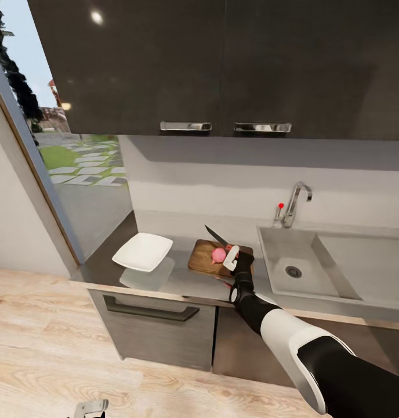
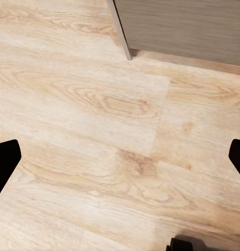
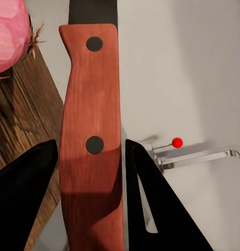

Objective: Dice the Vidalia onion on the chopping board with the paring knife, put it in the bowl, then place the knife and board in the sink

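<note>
1. The Vidalia onion is already out of the sink and sits whole on the chopping board, at the centre of the head view. It looks pink and round, with no cut showing.

2. The right end effector is clamped on the paring knife. In the right wrist view both dark fingers press the red handle from either side. The dark blade points up and away, above the onion and not touching it, as far as the head view shows.

3. The left end effector hangs low over the wooden floor, its fingers spread wide with nothing between them. Its metal part may be the piece at the lower left edge of the head view, though that is too small to be sure.

4. Judging from this, dicing has not begun. Still to do: cut the onion, move the pieces to the bowl, then put knife and board in the sink.

5. The bowl, left of the board on the dark worktop, is white, square and empty.

6. The sink basin, right of the board, holds nothing visible but its round drain. The tap with its red-tipped lever stands behind it.
</note>
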Controlling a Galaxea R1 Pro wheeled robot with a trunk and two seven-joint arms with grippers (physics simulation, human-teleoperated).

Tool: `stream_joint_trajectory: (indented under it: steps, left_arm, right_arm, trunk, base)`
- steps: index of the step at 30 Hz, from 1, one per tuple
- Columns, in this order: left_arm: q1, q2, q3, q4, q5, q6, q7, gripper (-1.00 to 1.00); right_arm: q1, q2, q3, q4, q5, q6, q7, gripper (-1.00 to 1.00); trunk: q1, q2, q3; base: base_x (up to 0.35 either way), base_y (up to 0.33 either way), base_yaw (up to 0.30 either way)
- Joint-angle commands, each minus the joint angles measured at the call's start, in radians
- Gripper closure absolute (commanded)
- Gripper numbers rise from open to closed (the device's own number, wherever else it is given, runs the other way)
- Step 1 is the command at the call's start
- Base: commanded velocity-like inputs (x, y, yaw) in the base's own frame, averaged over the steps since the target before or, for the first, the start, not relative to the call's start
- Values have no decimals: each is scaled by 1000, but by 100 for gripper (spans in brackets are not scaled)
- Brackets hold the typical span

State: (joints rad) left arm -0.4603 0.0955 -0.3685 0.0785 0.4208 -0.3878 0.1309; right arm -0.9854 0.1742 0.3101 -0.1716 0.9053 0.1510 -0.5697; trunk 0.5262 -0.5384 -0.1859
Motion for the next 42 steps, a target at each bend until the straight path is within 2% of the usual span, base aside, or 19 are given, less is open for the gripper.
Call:
stream_joint_trajectory:
  steps: [1, 18, 42]
  left_arm:
    - [-1, -1, -8, 3, 6, -5, 1, -100]
    - [-1, 0, -9, 3, 6, -5, 1, -100]
    - [-1, 0, -9, 3, 6, -5, 1, -100]
  right_arm:
    - [-1, 0, 1, 1, 10, 10, -3, 100]
    - [-1, 0, 2, 13, 9, 10, 33, 100]
    - [-1, 0, 1, 15, 9, 9, 36, 100]
  trunk:
    - [0, -2, -2]
    - [0, -2, -2]
    - [0, -2, -2]
  base:
    - [14, 9, 0]
    - [2, 1, 0]
    - [0, 0, 0]
